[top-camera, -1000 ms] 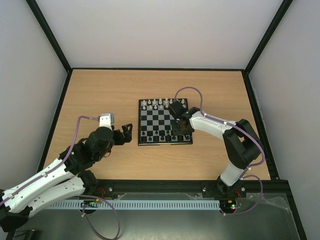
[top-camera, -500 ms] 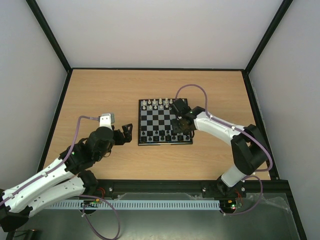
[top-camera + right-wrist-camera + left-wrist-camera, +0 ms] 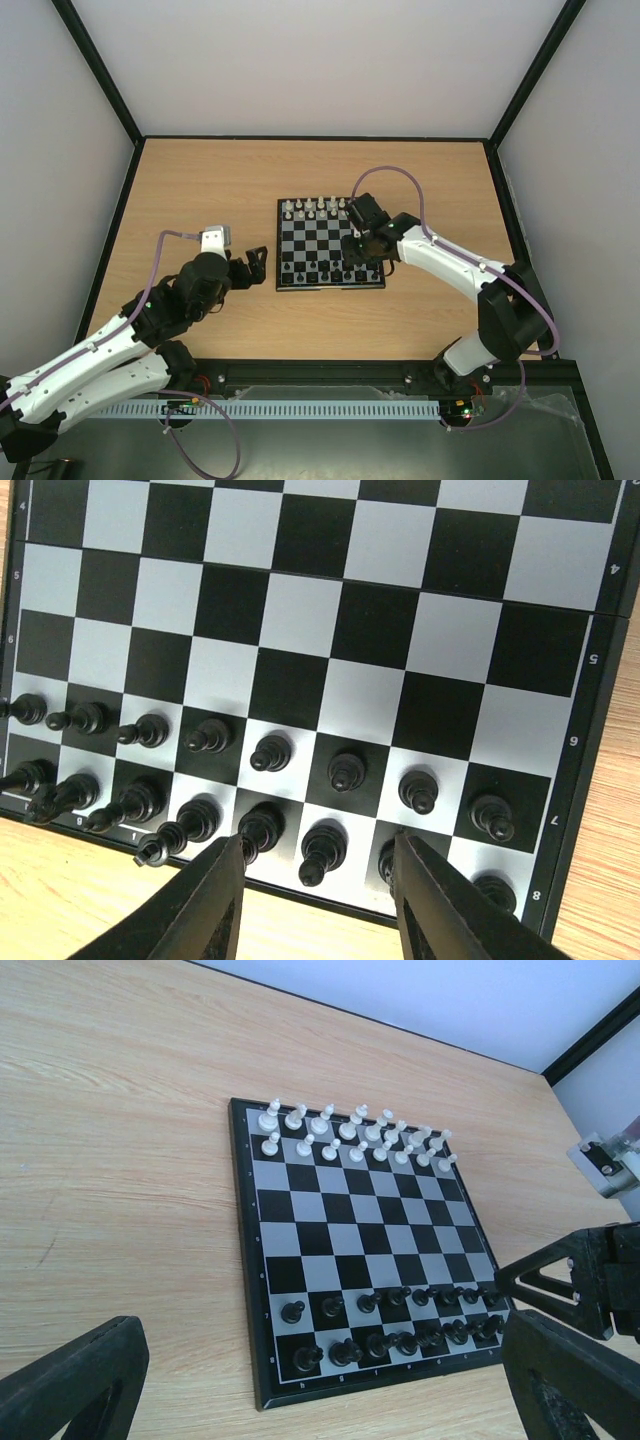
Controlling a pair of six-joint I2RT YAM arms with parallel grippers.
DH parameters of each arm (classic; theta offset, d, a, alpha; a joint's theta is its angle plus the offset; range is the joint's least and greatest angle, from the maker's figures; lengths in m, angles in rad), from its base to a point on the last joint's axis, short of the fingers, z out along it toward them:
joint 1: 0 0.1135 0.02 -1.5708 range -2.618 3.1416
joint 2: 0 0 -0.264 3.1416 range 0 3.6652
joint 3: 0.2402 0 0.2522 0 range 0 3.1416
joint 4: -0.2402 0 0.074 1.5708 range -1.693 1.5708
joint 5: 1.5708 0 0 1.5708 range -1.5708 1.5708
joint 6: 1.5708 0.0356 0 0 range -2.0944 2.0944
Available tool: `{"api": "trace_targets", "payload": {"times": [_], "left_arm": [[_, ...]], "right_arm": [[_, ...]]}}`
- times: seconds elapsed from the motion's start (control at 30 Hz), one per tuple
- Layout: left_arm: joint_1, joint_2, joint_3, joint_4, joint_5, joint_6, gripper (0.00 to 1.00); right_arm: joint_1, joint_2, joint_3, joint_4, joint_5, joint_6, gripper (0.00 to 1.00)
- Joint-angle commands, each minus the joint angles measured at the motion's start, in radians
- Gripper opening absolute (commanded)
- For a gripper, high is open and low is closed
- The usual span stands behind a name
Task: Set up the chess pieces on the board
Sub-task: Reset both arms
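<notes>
The board [image 3: 318, 240] lies mid-table. Black chess pieces [image 3: 325, 273] fill its two near rows, seen as well in the left wrist view [image 3: 400, 1320] and right wrist view [image 3: 270, 752]. My right gripper [image 3: 360, 252] hovers over the board's near right corner. In the right wrist view this gripper [image 3: 318, 845] is open, its fingers [image 3: 200, 905] straddling a back-row black piece [image 3: 322, 855] that stands free with a gap on each side. My left gripper [image 3: 255, 265] sits left of the board, open and empty [image 3: 320, 1360].
White pieces [image 3: 315, 208] stand in two rows along the board's far edge [image 3: 350, 1135]. Bare wooden table [image 3: 200, 190] surrounds the board. The right arm's gripper body [image 3: 590, 1280] shows at the right of the left wrist view. Black frame rails edge the table.
My right gripper's jaws have spread apart, leaving a back-row black piece standing on its square. The right arm's elbow has swung out to the right. The left arm has barely shifted.
</notes>
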Motion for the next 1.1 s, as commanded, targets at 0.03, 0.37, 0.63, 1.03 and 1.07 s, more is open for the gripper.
{"api": "trace_targets", "payload": {"times": [0.03,0.37,0.63,1.03,1.07], "left_arm": [[0.006,0.006,-0.003,0.027,-0.002,0.013,1.0],[0.005,0.034,0.001,0.023,-0.017,0.009,0.99],[0.011,0.051,0.021,-0.027,-0.11,-0.006,1.0],[0.026,0.057,0.067,-0.111,-0.291,-0.044,0.99],[0.027,0.057,0.064,-0.101,-0.288,-0.037,1.0]], "right_arm": [[-0.001,-0.033,-0.007,-0.019,-0.035,-0.014,0.43],[-0.001,-0.114,-0.074,0.014,-0.003,0.0,0.75],[-0.001,-0.249,-0.166,0.092,0.074,0.033,0.99],[-0.002,-0.451,-0.309,0.195,0.174,0.052,0.99],[-0.003,-0.471,-0.318,0.197,0.191,0.053,0.99]]}}
